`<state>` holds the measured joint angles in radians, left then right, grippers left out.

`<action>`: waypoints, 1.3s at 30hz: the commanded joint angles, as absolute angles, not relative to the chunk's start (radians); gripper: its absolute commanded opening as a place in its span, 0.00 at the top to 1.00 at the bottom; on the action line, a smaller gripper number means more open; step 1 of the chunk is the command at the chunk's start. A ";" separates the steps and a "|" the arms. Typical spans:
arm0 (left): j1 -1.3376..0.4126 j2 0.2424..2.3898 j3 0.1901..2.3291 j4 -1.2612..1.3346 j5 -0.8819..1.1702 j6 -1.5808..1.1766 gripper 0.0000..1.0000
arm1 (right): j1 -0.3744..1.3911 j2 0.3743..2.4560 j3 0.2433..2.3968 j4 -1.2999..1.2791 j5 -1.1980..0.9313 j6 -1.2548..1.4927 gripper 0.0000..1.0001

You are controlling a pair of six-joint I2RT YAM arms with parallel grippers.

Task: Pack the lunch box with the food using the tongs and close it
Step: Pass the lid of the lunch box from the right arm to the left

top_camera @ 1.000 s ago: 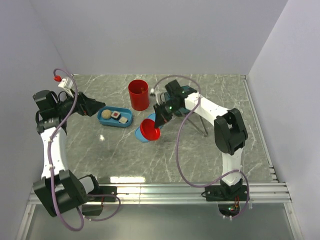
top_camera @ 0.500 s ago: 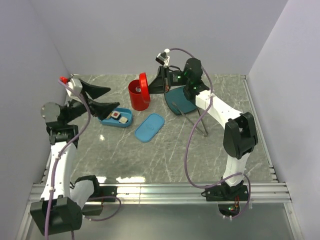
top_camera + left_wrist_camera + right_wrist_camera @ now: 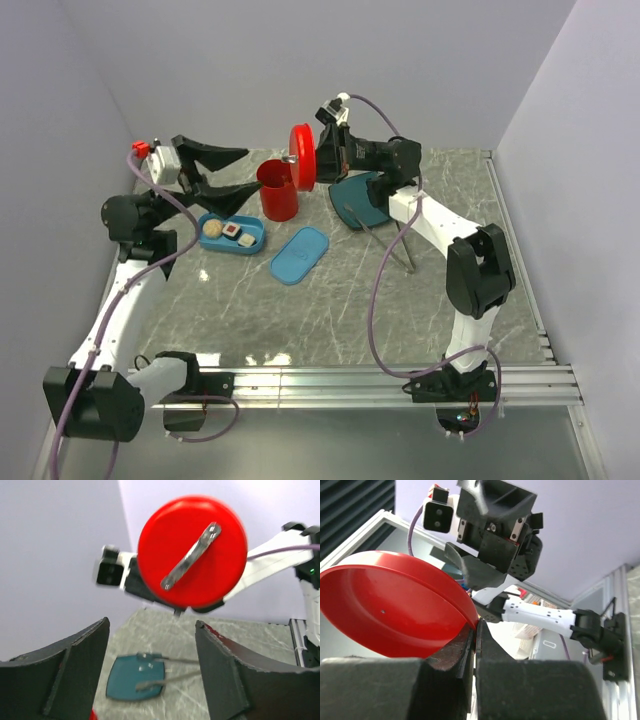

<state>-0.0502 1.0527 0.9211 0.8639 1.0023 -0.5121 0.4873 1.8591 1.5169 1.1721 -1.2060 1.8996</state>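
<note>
Marbled tabletop | lunch box (image 3: 232, 234) open, three food (image 3: 212, 229) pieces inside | blue lid (image 3: 299, 254) just beside box | tongs (image 3: 395, 248) beyond lid, untouched | left end effector (image 3: 213, 172) above box, agape, empty | right end effector (image 3: 318, 160) pinching red lid (image 3: 303, 158) | closing outstanding

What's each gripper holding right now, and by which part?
The right gripper holds the red lid by its rim, jaws pinched shut on the edge. The left gripper holds nothing; its jaws stand apart in the air.
</note>
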 commanded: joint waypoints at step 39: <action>-0.259 1.319 1.507 -0.072 0.771 -0.086 0.99 | 0.275 1.780 1.488 0.425 -1.209 1.268 0.17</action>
